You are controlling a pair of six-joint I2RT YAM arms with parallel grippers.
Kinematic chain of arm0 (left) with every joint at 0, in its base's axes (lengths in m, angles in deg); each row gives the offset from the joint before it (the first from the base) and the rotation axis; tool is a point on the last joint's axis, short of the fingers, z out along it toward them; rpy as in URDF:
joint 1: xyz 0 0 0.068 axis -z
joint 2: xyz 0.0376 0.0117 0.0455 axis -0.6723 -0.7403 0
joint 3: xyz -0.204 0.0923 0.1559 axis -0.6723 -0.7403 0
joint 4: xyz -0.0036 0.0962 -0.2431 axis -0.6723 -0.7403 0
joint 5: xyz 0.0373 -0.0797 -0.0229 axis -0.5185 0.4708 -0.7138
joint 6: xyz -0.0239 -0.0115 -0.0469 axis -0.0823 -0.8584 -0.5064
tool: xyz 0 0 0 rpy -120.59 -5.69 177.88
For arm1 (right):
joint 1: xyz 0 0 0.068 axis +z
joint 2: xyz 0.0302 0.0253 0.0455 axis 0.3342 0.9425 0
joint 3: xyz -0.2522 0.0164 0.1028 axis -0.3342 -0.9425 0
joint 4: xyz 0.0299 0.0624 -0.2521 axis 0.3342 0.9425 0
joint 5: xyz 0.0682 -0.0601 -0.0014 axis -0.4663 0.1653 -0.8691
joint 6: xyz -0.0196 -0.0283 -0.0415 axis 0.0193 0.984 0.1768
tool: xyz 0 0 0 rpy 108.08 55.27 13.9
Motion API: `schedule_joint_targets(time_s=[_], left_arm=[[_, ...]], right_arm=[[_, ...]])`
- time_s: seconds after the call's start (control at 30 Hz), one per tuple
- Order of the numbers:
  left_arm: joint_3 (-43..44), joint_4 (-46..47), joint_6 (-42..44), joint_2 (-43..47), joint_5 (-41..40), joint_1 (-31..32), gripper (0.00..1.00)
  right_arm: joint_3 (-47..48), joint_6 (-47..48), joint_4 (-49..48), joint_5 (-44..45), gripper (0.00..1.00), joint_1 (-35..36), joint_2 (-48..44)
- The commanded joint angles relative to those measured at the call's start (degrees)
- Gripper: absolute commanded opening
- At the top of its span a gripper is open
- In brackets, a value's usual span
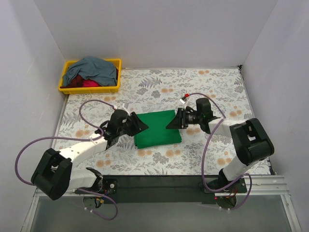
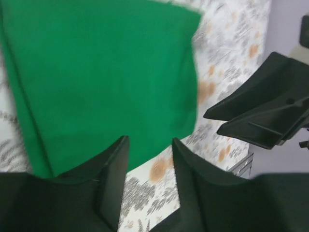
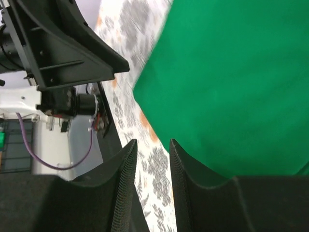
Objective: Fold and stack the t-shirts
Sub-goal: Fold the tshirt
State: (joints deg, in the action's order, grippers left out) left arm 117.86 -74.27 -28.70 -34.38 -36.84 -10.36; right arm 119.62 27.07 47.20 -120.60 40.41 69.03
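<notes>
The bright green t-shirt (image 1: 157,129) lies folded into a flat rectangle in the middle of the flowered table. It fills the left wrist view (image 2: 96,77) and the right wrist view (image 3: 231,82). My left gripper (image 1: 141,126) hovers at its left edge, jaws apart and empty (image 2: 149,147). My right gripper (image 1: 172,123) hovers at its right edge, jaws apart and empty (image 3: 152,145). The slate grey-blue t-shirt (image 1: 91,70) lies crumpled on top of the red t-shirt (image 1: 89,83) in the yellow bin.
The yellow plastic bin (image 1: 63,86) stands at the back left corner. White walls close the table on the left, back and right. A black rail runs along the near edge (image 1: 159,186).
</notes>
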Motion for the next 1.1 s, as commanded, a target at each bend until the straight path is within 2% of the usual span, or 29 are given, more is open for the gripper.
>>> schedule_joint_targets(time_s=[0.0,0.03,0.13,0.3,0.4,0.53,0.73,0.87,0.93,0.97,1.07], left_arm=[[-6.14,-0.89,-4.53,-2.00,2.46,0.55,0.34],[-7.11,-0.89,-5.15,-3.23,2.64,0.47,0.24],[-11.42,2.54,-8.66,-5.17,2.03,0.47,0.11],[-16.52,0.88,-13.41,-4.48,-1.83,0.20,0.03],[-16.35,-1.92,-12.72,-0.54,-2.89,0.11,0.02],[-12.68,-4.93,-9.73,3.60,-4.74,0.11,0.07],[-8.53,-8.00,-7.61,5.98,-3.34,0.20,0.11],[-6.25,-12.99,-7.09,9.58,-6.05,0.20,0.15],[-5.54,-14.76,-6.56,11.86,-9.65,0.11,0.15],[-5.45,-16.17,-6.30,12.48,-10.53,0.11,0.16],[-5.19,-17.75,-5.77,14.33,-12.47,0.20,0.16]], right_arm=[[-5.16,-0.32,-5.32,-0.75,0.39,0.74,2.62],[-7.27,0.02,-6.37,-0.40,0.38,0.56,3.59],[-10.61,0.29,-9.80,-0.48,0.36,-0.40,8.51],[-14.23,0.99,-12.19,0.22,0.34,-5.06,13.09],[-14.59,0.38,-12.10,-0.83,0.34,-5.59,10.64],[-12.83,-3.30,-12.10,-1.27,0.34,-3.75,4.14],[-6.16,-9.28,-12.18,4.43,0.35,8.72,-2.03],[-2.64,-11.48,-14.11,9.43,0.36,15.75,3.31],[-2.45,-14.63,-16.22,10.24,0.36,16.55,7.09],[-2.80,-16.30,-21.45,9.81,0.35,16.99,11.55],[-4.47,-22.10,-29.30,8.84,0.33,17.35,20.78]])
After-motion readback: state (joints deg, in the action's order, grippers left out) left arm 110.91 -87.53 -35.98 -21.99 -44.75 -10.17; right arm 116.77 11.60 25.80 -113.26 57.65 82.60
